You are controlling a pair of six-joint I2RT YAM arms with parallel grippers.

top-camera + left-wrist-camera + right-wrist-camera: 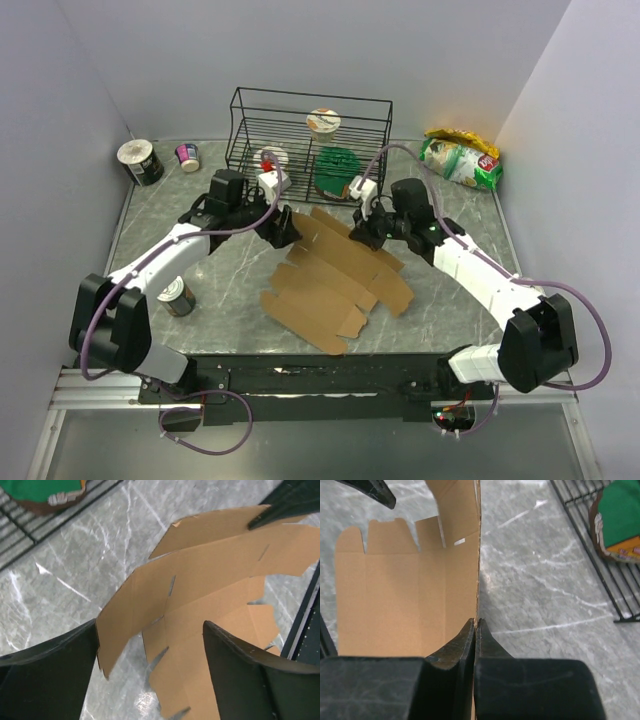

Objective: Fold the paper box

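From above, the paper box (335, 280) is seen as a largely unfolded brown sheet on the counter (235, 280), just in front of the wire rack (310, 95), its rack-side flaps lifted. Only in the right wrist view is the right claw (475, 625) shown pinched shut on a raised edge; in the left wrist view the left claw (150, 627) is shown spread wide, nothing gripped.

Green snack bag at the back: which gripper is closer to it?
Right. The right gripper, shut on the paper box's edge, is nearer the camera and left of the snack bag; the left gripper, open, lies farther left.
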